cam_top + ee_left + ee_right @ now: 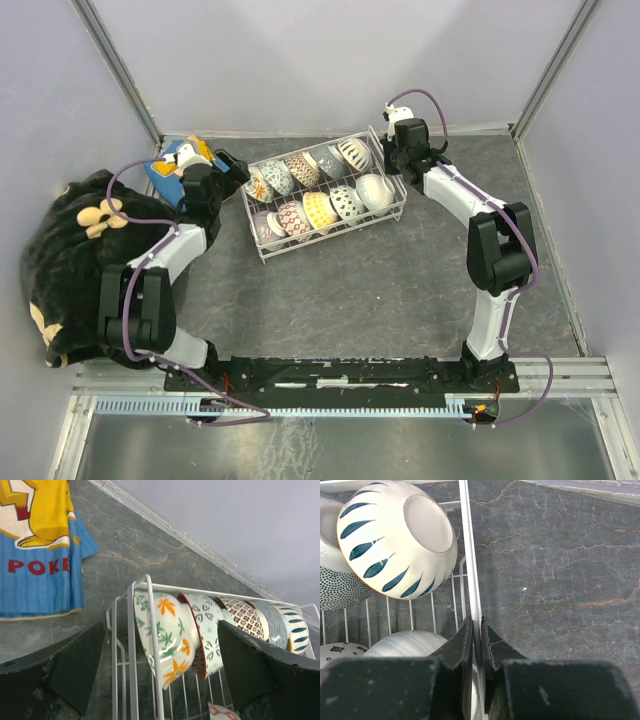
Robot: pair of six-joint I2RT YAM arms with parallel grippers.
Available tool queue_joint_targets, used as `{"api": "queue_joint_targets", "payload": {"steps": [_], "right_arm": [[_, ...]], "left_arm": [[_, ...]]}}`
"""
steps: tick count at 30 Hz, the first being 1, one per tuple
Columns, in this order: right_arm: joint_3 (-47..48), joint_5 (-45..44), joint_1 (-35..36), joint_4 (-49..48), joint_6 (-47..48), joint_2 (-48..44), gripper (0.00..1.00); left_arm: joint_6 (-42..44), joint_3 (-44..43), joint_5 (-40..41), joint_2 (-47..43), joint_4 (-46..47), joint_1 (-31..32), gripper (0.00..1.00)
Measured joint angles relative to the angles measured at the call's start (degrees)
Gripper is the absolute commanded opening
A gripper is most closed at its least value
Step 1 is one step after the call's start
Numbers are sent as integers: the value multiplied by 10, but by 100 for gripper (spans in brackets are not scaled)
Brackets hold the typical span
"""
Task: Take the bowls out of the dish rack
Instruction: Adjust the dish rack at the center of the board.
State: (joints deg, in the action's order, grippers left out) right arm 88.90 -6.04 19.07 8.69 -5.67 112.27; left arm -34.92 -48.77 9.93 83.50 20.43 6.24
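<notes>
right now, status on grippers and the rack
Right gripper shut on dish rack rim. Left gripper open, facing floral bowl. Bowls all in rack. End wires stand before that bowl.

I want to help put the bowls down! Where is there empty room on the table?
The biggest bare patch is the grey tabletop in front of the dish rack, between the left arm and right arm. More bare room lies right of that arm, by the wall. Left is crowded: a black flowered cloth heap and a blue Pokémon shirt.

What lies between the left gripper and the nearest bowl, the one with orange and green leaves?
Only the dish rack's white end wires; the left wrist view shows the open left gripper facing that bowl through them.
</notes>
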Motion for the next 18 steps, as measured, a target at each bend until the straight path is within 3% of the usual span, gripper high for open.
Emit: {"api": "queue_joint_targets", "payload": {"steps": [11, 18], "right_arm": [[0, 0, 0, 0, 0, 1, 1], [0, 1, 0, 0, 0, 1, 1]], "left_arm": [[-9, -120, -198, 175, 77, -71, 99], [-9, -167, -262, 232, 98, -77, 99]]}}
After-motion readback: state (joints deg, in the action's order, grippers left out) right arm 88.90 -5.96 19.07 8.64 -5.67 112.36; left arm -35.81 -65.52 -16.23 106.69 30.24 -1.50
